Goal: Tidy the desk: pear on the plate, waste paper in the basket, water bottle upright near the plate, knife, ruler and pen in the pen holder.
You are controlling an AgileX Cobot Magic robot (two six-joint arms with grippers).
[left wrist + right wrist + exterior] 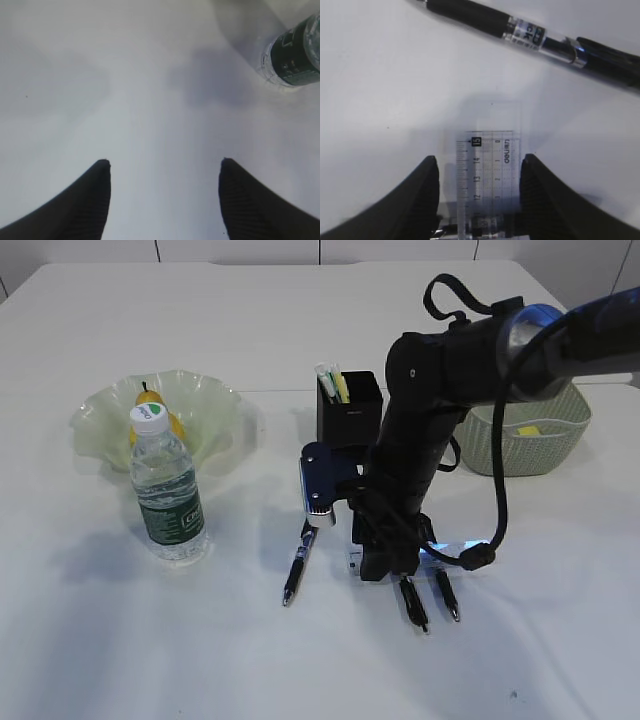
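Straddling the ruler (487, 175) on the table (90, 640), my right hand (479, 172) stands half open, gripping nothing yet, its fingers aligned to pinch the edges; left hand (165, 172) open, empty.

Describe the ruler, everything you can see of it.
The ruler is a short strip of clear plastic, printed with black scale marks and numbers and a small brand word near its end. It lies across black pens on the white desk, which shows through it. The right gripper has its fingers on either side of the ruler's long edges; they do not press it yet. A black pen lies apart, beyond its end. In the exterior view the arm hides only its middle part.
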